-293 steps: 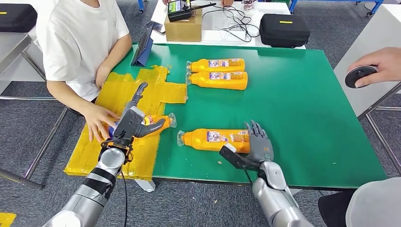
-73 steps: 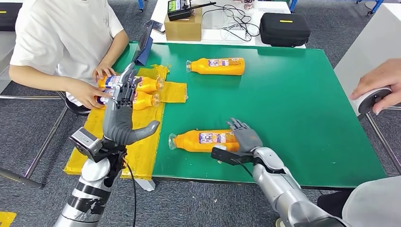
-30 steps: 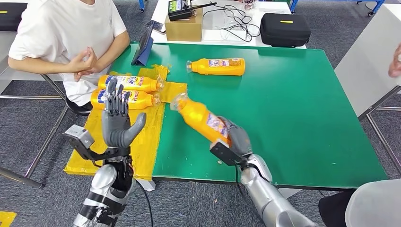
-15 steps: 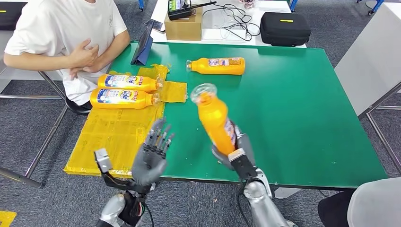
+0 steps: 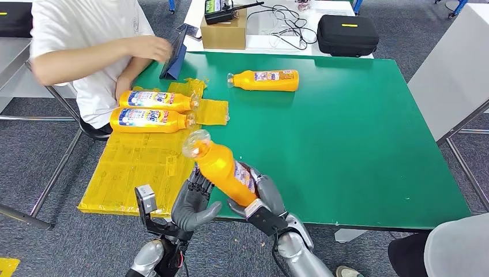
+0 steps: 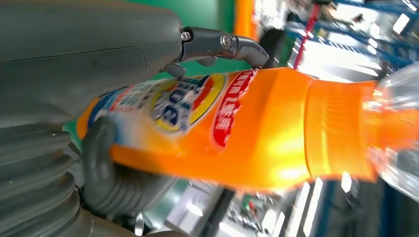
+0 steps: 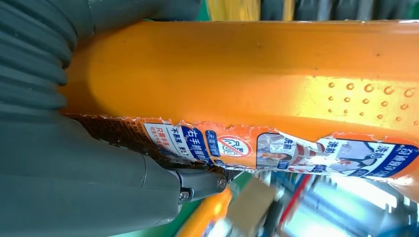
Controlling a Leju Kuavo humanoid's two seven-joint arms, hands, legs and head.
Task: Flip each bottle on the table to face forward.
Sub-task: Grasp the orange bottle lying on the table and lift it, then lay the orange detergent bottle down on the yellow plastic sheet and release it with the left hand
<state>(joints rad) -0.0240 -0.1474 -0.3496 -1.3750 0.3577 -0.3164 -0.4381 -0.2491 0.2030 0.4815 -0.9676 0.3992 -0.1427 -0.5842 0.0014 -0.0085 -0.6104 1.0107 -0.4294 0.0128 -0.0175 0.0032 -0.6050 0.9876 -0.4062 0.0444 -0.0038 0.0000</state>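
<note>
bottles: 4 | held bottle (image 5: 226,169): 1 | flat on table (image 5: 369,133): 3

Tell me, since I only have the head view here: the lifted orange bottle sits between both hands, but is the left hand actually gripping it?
Observer: No. In the left wrist view the left hand is spread open beside the lifted bottle.
Operator: Which label faces the left hand's camera?
Observer: The front label, with its round yellow and blue logo.
Operator: And on the right side?
Observer: The right wrist view shows the back label, small print and a red prohibition sign, beside the right hand.
Operator: Is that label intact?
Observer: Its edge looks ragged and torn along the bottle's orange body.
</note>
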